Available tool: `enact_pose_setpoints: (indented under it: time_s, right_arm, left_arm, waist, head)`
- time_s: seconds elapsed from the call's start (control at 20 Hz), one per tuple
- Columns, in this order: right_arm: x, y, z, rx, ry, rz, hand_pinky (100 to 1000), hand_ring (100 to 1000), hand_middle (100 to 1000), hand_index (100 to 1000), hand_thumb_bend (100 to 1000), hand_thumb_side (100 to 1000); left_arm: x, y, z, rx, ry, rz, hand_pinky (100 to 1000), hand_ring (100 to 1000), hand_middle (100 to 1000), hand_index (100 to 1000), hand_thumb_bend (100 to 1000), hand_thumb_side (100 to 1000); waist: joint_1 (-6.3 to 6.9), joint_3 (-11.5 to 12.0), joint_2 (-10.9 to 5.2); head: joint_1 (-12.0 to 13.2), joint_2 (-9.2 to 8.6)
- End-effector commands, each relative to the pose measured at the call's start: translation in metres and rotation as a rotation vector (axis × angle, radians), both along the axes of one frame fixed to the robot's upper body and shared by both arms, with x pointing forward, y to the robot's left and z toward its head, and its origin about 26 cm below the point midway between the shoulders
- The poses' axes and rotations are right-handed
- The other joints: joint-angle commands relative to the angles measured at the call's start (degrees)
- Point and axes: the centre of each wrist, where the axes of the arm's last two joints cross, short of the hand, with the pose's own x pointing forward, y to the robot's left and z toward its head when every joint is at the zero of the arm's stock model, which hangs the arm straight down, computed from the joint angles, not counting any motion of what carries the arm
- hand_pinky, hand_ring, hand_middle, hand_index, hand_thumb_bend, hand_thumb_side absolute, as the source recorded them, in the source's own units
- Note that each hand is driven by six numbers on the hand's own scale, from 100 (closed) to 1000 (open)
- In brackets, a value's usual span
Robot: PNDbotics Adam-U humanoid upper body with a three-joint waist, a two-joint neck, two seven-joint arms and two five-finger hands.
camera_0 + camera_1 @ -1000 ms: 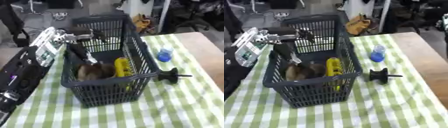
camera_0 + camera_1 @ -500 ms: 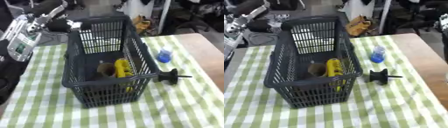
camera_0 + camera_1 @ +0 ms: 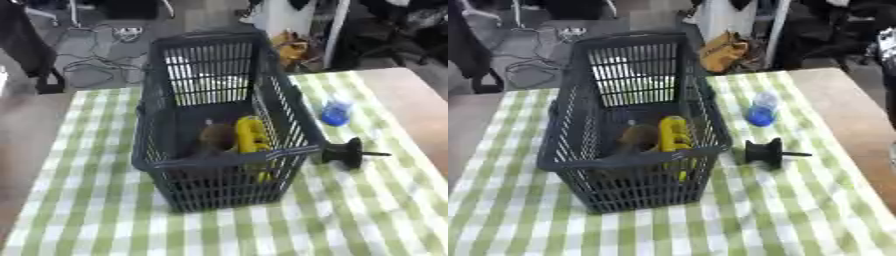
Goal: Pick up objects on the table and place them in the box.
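A dark grey plastic basket (image 3: 282,105) stands in the middle of the green-and-white checked table (image 3: 96,215). Inside it lie a yellow object (image 3: 251,135) and, to its left, a brown rounded object (image 3: 216,135). On the cloth to the right of the basket stands a small blue bottle (image 3: 335,111). Nearer to me a black round object with a thin rod (image 3: 346,152) lies close to the basket's front right corner. Only my right hand shows, at the right edge of the right eye view.
The bare wooden table top (image 3: 846,100) runs along the right side. Behind the table are floor cables (image 3: 96,60) and a yellow-brown bag (image 3: 721,50). A dark and pale shape (image 3: 887,45) at the right edge is my right hand.
My left hand was over the basket's left side, then rose away to the upper left and has left the view. The brown object stays in the basket. The camera has shifted.
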Motion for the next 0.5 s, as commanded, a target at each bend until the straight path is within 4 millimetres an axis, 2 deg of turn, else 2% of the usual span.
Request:
enact_pose_setpoints:
  time_s: [0.05, 0.15, 0.25, 0.5]
  right_arm:
    - [-0.001, -0.006, 0.009, -0.011, -0.024, -0.013, 614, 774, 750, 974, 100, 706]
    - [-0.001, -0.006, 0.009, -0.010, -0.024, -0.013, 614, 774, 751, 975, 100, 706]
    - [-0.001, -0.006, 0.009, -0.012, -0.024, -0.013, 615, 774, 751, 975, 100, 706]
    - [-0.003, -0.009, 0.008, -0.011, -0.025, -0.017, 616, 775, 752, 975, 100, 705]
  left_arm:
    - [-0.007, 0.018, -0.006, -0.164, -0.071, 0.014, 540, 696, 770, 835, 729, 986]
    - [-0.012, 0.020, -0.025, -0.247, -0.074, -0.014, 536, 695, 767, 835, 724, 989]
    - [-0.017, 0.020, -0.034, -0.282, -0.090, -0.046, 541, 700, 770, 837, 722, 984]
    - [-0.027, 0.017, -0.038, -0.292, -0.133, -0.094, 550, 703, 770, 837, 707, 971]
  waist:
    - [-0.92, 0.3, -2.06]
    - [-0.96, 0.6, -2.13]
    - [-1.08, 0.7, -2.11]
    - [-1.31, 0.8, -2.06]
  head:
    - [-0.3, 0.63]
    - [-0.3, 0.89]
    - [-0.5, 1.00]
    - [-0.4, 1.47]
